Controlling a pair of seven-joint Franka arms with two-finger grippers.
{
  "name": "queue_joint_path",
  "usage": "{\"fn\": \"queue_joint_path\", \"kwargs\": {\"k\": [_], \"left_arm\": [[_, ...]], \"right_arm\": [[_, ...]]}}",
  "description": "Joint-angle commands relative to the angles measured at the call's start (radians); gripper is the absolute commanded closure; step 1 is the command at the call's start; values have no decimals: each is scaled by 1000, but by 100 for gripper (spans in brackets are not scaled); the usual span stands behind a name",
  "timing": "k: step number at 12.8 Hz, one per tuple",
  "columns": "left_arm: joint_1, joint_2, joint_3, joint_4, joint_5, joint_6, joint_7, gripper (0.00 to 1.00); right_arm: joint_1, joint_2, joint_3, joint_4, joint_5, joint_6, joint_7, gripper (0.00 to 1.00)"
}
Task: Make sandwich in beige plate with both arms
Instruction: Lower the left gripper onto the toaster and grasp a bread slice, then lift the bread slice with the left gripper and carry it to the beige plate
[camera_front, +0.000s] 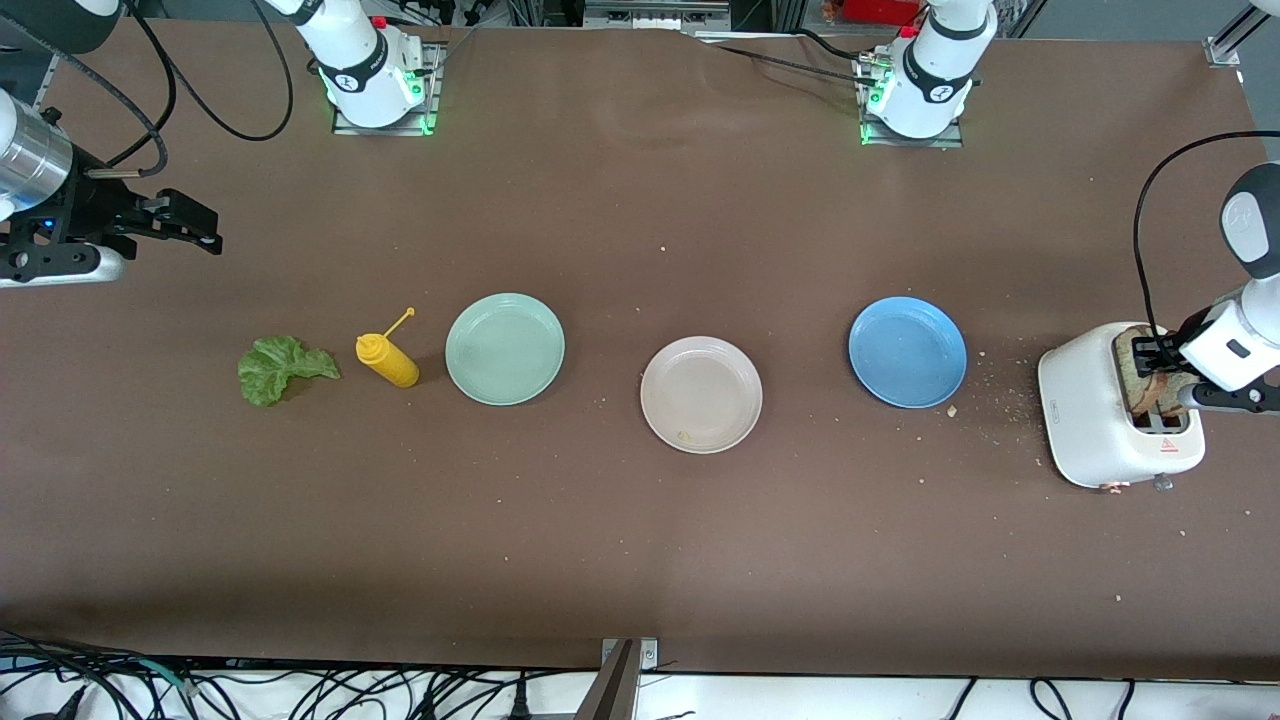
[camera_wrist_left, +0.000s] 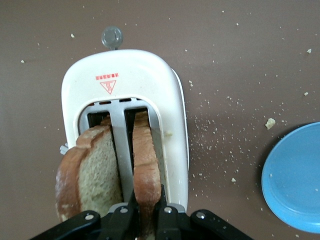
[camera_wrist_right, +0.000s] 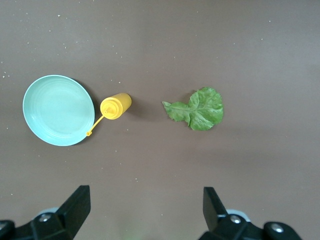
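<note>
Left gripper (camera_wrist_left: 146, 212) at right edge of front view, clamped on bread slice (camera_wrist_left: 146, 167) inside toaster (camera_front: 1085, 400). Right gripper (camera_wrist_right: 145, 207) at upper left, fingers apart, empty. Beige plate (camera_front: 701, 394) at centre, bare.

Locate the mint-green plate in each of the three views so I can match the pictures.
Front view: the mint-green plate sits between the yellow sauce bottle and the beige plate, toward the right arm's end of the table.
Left wrist view: not in it; only the blue plate shows beside the toaster.
Right wrist view: it lies right beside the bottle.
Shared landmark: the yellow bottle, in the front and right wrist views.
</note>
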Motion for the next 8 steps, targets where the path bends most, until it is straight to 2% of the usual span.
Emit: {"fn": "queue_joint_path", "kwargs": {"k": [1,3,5,8], "left_arm": [[-3,-32,-21,88,27,-168,0,100],[-3,-35,-62,147,22,-264,-4,100],[-3,-35,-104,252,16,-410,-7,100],[-4,-35,-210,369,22,-561,-17,100]], "right_arm": [[3,0,1,11,-12,-3,-11,0],[3,0,-1,11,-12,-3,-11,0],[3,0,-1,11,-12,-3,-11,0],[3,0,1,11,-12,-2,-11,0]]}}
